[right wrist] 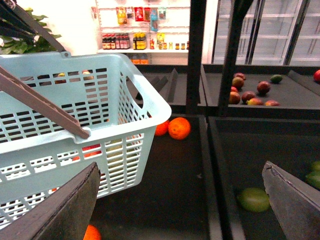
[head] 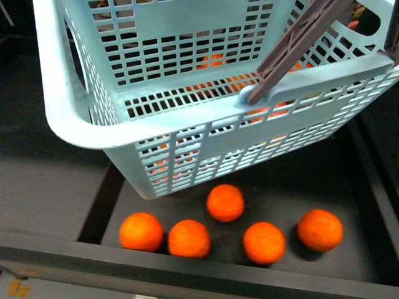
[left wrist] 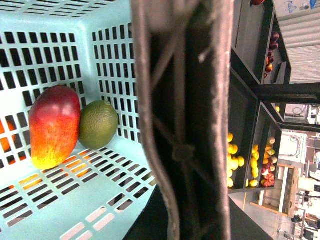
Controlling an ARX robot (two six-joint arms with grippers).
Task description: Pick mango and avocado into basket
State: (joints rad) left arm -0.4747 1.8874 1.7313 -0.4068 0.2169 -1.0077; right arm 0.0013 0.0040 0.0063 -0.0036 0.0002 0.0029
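The turquoise basket (head: 93, 134) hangs tilted above a black produce tray, and its brown handle (head: 299, 43) slants across the top. Seen from the left wrist, the red-and-yellow mango (left wrist: 54, 125) and the green avocado (left wrist: 98, 124) lie side by side, touching, on the basket's slotted floor (left wrist: 90, 200). My left gripper is shut on the basket's handle (left wrist: 185, 125), which fills that view and hides the fingers. My right gripper (right wrist: 182, 200) is open and empty, low beside the basket (right wrist: 135, 95), with its fingers (right wrist: 55, 210) wide apart.
Several oranges (head: 225, 202) lie in the black tray (head: 187, 265) under the basket. A loose green avocado (right wrist: 255, 199) sits in the neighbouring tray. Dark mangoes (right wrist: 250, 95) lie on a farther shelf behind a black upright post (right wrist: 195, 55).
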